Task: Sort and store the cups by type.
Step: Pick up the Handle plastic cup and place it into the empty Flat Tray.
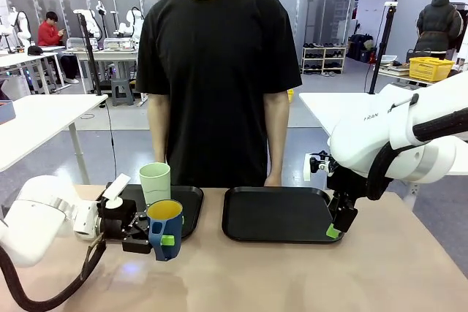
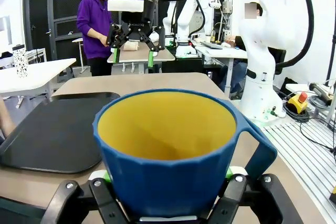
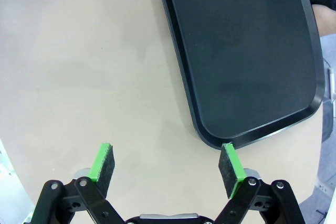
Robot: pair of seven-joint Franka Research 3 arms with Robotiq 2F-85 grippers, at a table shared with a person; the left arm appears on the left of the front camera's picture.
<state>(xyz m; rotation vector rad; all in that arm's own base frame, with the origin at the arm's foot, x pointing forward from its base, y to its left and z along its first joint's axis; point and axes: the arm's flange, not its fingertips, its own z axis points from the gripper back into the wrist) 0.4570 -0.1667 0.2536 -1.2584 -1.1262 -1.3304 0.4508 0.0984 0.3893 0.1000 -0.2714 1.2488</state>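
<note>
My left gripper (image 1: 156,236) is shut on the dark blue mug (image 1: 165,226), holding it upright over the table in front of the left black tray (image 1: 191,208). In the left wrist view the mug (image 2: 168,153) shows its yellow inside, with its handle to the right, and the green pads (image 2: 229,172) press on its sides. The pale mint-green tumbler (image 1: 155,182) stands upright on the left tray, just behind the mug. My right gripper (image 1: 335,229) is open by the front right corner of the right black tray (image 1: 278,214), pointing down. Its fingers (image 3: 102,164) hold nothing.
A person in a black shirt stands at the far edge of the table, behind the two trays. The right tray (image 3: 241,51) has nothing on it. Bare tan tabletop (image 3: 79,51) lies in front of both trays. Across the table in the left wrist view hangs the right gripper (image 2: 133,39).
</note>
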